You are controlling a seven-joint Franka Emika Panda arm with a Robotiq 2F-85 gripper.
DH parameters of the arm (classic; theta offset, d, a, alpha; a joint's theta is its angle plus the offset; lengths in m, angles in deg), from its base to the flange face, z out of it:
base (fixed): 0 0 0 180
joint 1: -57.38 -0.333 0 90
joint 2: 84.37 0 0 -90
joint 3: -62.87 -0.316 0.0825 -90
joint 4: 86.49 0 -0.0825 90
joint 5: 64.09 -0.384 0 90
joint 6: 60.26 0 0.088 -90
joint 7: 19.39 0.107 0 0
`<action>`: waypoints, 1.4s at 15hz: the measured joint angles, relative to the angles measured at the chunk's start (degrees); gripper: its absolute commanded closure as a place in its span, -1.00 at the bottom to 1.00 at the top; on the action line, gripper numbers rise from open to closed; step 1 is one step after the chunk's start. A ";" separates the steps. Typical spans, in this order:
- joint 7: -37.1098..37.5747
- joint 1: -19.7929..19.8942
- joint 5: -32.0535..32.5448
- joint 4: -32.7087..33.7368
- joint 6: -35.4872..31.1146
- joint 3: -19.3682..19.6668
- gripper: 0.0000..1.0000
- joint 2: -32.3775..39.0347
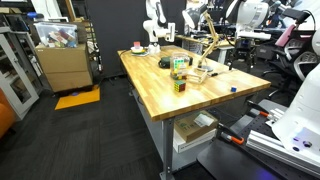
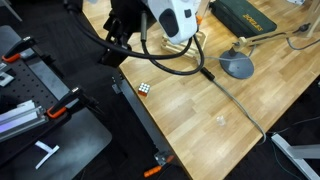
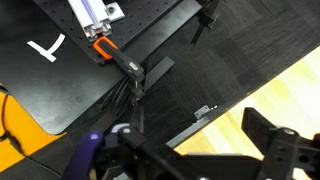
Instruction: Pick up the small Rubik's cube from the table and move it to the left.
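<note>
The small Rubik's cube (image 1: 232, 87) is a tiny blue cube on the wooden table (image 1: 215, 100), well apart from the larger multicoloured cube (image 1: 179, 84). In an exterior view it is a small blue spot (image 2: 222, 118) on the table (image 2: 190, 120). My gripper (image 2: 122, 45) hangs over the table's edge, above and beyond the small cube and far from the larger cube. In the wrist view the gripper (image 3: 195, 140) is open and empty, over the table's edge and the dark floor. The small cube does not show in that view.
A clear cup (image 1: 180, 65), a wooden desk lamp (image 1: 207, 50) with a grey base (image 2: 238, 65) and a dark book (image 2: 250, 15) stand on the table. Black mats with orange clamps (image 2: 60, 105) lie beside the table. A cable (image 2: 235, 100) runs across the top.
</note>
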 measured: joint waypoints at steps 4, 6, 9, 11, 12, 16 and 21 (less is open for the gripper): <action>0.00 0.01 0.00 0.00 0.00 0.00 -1.00 0.01; 0.40 0.01 0.00 -0.01 -0.37 -0.04 -1.00 0.44; 2.26 0.00 0.07 -0.03 -4.82 -0.08 -1.00 2.82; 3.62 -0.06 0.09 -0.08 -8.36 -0.26 -1.00 4.94; 4.67 -0.11 0.09 -0.15 -10.37 -0.40 -1.00 5.93; 8.95 -0.14 0.16 -0.76 -17.82 -0.68 -1.00 9.28; 10.78 -0.13 0.16 -0.81 -19.91 -0.68 -1.00 10.74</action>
